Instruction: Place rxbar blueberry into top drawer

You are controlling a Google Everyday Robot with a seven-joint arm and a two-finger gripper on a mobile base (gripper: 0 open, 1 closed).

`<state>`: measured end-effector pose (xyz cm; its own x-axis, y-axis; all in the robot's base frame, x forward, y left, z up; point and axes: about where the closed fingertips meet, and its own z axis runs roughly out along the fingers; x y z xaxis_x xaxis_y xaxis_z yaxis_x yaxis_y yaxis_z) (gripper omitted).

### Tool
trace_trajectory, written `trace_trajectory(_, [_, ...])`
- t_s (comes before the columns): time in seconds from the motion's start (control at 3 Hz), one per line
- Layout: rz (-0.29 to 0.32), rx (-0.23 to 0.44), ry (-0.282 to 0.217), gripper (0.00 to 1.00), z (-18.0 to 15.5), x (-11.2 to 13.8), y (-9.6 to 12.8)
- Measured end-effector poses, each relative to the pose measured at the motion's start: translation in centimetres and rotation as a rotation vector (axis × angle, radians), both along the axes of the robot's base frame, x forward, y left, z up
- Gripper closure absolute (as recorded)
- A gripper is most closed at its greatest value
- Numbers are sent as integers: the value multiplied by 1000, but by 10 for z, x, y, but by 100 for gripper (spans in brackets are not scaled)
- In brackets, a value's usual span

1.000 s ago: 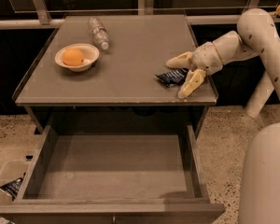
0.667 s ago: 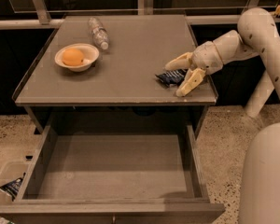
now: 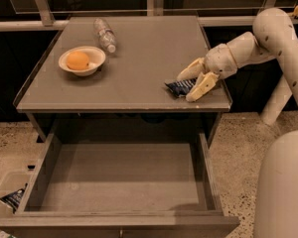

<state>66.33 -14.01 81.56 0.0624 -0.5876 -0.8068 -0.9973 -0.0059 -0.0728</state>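
Camera view, single angle, looking down on the counter and the pulled-out drawer.

- Gripper (image 3: 184, 88): at the counter's (image 3: 149, 53) right front corner, arm reaching in from the right edge. The two pale fingers (image 3: 201, 85) are closed, one on each side of the snack bar (image 3: 175, 87). The bar appears clamped.
- Snack bar: flat on the counter just inside the front edge, near the right front corner, its right end tucked between the fingers. How firmly the fingers hold the wrapper is hard to judge from here.
- Change over the last second: the fingers have closed. The gripper has stayed in place along the bar. The bar itself has not shifted or lifted.
- Meaning: the grasp appears made. Closing on the bar looks like the step just done; lift and carry remain.
- Drawer (image 3: 119, 175): fully open below the front edge, with its bottom bare and ready to receive.
- Elsewhere: bowl (image 3: 97, 58) with an orange (image 3: 77, 60) near the left edge, and a bottle (image 3: 105, 33) lying toward the back edge. A dark packet (image 3: 12, 198) lies in a clear bin left of the drawer, untouched.
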Motion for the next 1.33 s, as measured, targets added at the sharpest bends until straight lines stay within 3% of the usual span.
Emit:
trace_trajectory(0.67, [0,0,0,100,11,0,0])
trace_trajectory(1.33, [71,-47,-151,100,100,-39,23])
